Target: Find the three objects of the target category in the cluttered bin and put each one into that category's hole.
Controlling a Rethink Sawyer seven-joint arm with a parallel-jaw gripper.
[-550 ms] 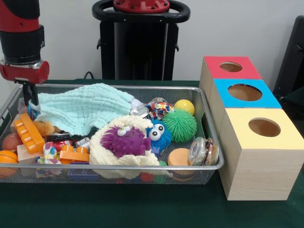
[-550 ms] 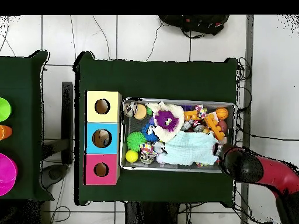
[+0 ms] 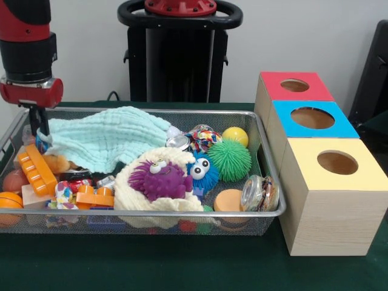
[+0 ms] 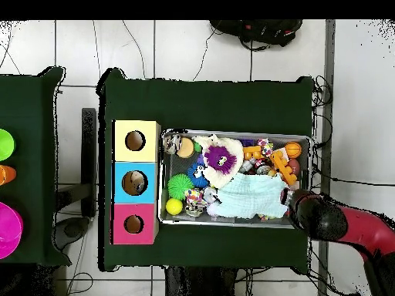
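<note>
At the upper left of the front view, the gripper [image 3: 40, 130] dips into the wire basket [image 3: 151, 213] beside a pale green cloth [image 3: 106, 139]; whether it is open cannot be told. Rightward stand red [image 3: 295, 86], blue [image 3: 313, 118] and yellow boxes [image 3: 337, 162].

I count one wire bin [image 3: 267, 213] and three wooden boxes: red-topped [image 3: 295, 86], blue-topped [image 3: 313, 119], yellow-topped [image 3: 337, 163]. Inside the bin I make out one mint cloth [image 3: 106, 139], one green spiky ball [image 3: 230, 160], one yellow ball [image 3: 235, 136], one purple furry toy [image 3: 159, 180].
</note>
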